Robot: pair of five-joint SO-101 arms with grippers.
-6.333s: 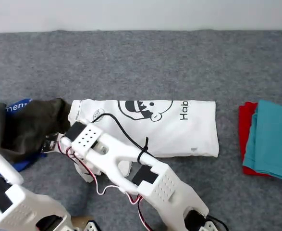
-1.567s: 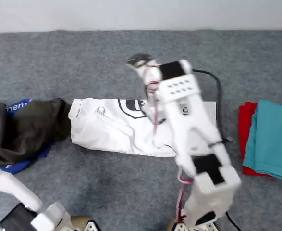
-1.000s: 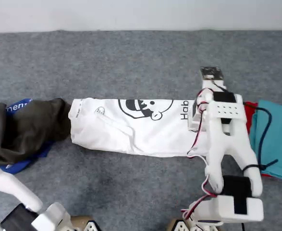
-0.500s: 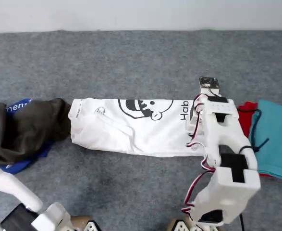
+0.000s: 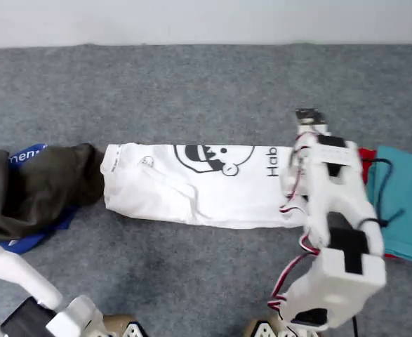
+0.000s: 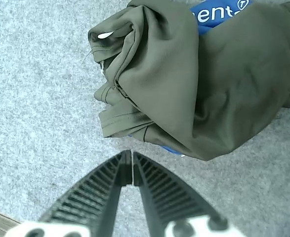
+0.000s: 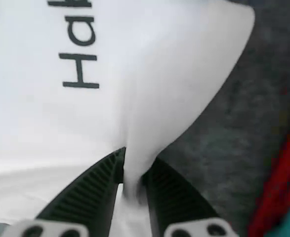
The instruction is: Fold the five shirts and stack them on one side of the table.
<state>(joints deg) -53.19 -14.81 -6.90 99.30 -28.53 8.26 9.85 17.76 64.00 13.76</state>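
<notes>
— At the 3 o'clock end of the white shirt (image 5: pixel 191 189), the right gripper (image 7: pixel 133 185) is pinching the edge, its jaws nearly together with a ridge of cloth rising between them. What is it setting up, in your view?

— I am reading it as the crosswise fold. The shirt is lying as a long band across the middle of the table (image 5: pixel 191 84), so that end is probably going over toward 9 o'clock.

— What is making that go well?

— Lifting only enough to clear the lower layers, and travelling straight along the band so the edges are lining up. I cannot tell whether the pinch is taking more than the top layer. A skewed pull is risking dragging the whole band.

— And the left gripper (image 6: pixel 132 165)?

— It is hovering with its jaws closed on nothing, above the table just beside the olive shirt (image 6: pixel 194 84). That one is lying crumpled over a blue shirt (image 6: pixel 219 12) at 9 o'clock.

— The finished pile?

— At 3 o'clock a teal shirt (image 5: pixel 406 203) is sitting folded on a red shirt (image 5: pixel 368 154), near the pinched end. The white one is likely joining it.
</notes>
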